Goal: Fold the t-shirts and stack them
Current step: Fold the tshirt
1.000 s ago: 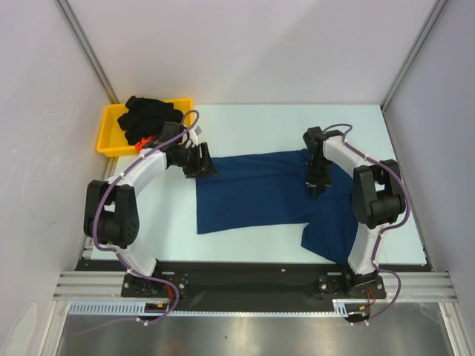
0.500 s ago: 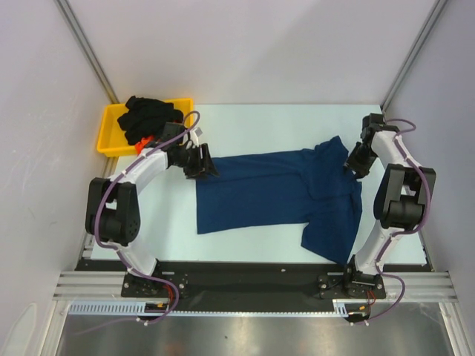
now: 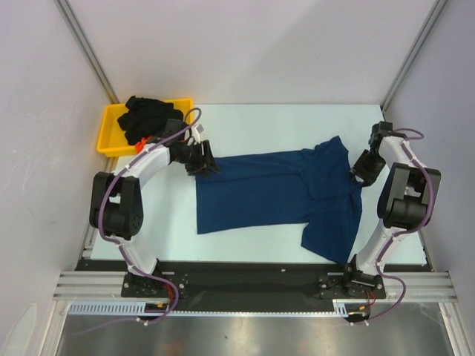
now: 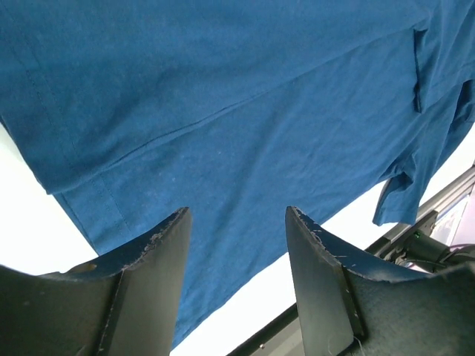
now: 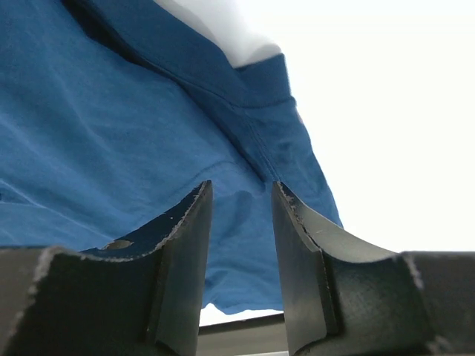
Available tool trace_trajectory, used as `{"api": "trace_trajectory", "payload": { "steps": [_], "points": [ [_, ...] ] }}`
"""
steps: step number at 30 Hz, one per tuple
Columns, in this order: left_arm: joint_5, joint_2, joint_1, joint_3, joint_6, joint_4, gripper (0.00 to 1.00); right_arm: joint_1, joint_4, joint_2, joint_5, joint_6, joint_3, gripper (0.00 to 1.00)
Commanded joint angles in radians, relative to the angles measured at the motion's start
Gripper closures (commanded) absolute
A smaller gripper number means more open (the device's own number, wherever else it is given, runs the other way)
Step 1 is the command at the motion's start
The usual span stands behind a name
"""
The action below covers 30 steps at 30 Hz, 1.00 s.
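A navy shirt lies spread across the middle of a pale worktop. Its body is flat, and its right part is lapped into a looser flap that reaches toward the near edge. The left end effector hovers at the shirt's far left corner, fingers apart with nothing between them. The right end effector sits at the shirt's right edge, also released, with cloth showing through the gap.

The step in hand looks like taking hold of the edges for a fold. To do it well, each end effector would likely need to pinch the cloth cleanly at a hem or corner. Both should then lift and carry evenly so the shirt lands flat.

At the worktop's far left corner, a yellow tray holds a black shirt and a glimpse of orange-red cloth. White walls with metal corner posts enclose the worktop on three sides.
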State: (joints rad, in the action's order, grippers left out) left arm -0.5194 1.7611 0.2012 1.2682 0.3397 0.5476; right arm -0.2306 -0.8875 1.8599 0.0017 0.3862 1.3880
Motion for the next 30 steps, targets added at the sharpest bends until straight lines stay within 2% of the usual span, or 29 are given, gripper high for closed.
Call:
{"api": "trace_trajectory", "payload": {
  "steps": [1, 9, 12, 15, 16, 19, 26, 30],
  "points": [
    [-0.021, 0.009, -0.008, 0.054, -0.005, 0.0, 0.4, 0.002, 0.025, 0.033, -0.019, -0.033, 0.0, 0.57],
    [-0.013, 0.037, -0.013, 0.111, -0.025, 0.026, 0.4, -0.001, 0.036, 0.076, -0.031, -0.055, -0.004, 0.61],
    [-0.01, 0.052, -0.016, 0.134, -0.03, 0.031, 0.4, -0.001, 0.033, 0.076, -0.026, -0.058, -0.004, 0.65],
    [-0.005, 0.078, -0.023, 0.157, -0.034, 0.043, 0.4, -0.001, 0.021, 0.058, -0.01, -0.058, -0.009, 0.76],
    [-0.008, 0.081, -0.023, 0.16, -0.028, 0.04, 0.4, -0.001, 0.015, 0.038, -0.003, -0.056, -0.01, 0.85],
    [-0.013, 0.098, -0.025, 0.16, -0.008, 0.02, 0.4, -0.001, -0.014, -0.004, 0.046, -0.052, -0.03, 1.0],
    [-0.028, 0.132, -0.025, 0.177, 0.013, 0.002, 0.4, -0.004, -0.05, -0.122, 0.061, -0.009, -0.107, 1.0],
    [-0.025, 0.146, -0.031, 0.194, 0.012, 0.003, 0.4, -0.004, 0.008, -0.185, 0.055, 0.006, -0.179, 1.0]
  ]
}}
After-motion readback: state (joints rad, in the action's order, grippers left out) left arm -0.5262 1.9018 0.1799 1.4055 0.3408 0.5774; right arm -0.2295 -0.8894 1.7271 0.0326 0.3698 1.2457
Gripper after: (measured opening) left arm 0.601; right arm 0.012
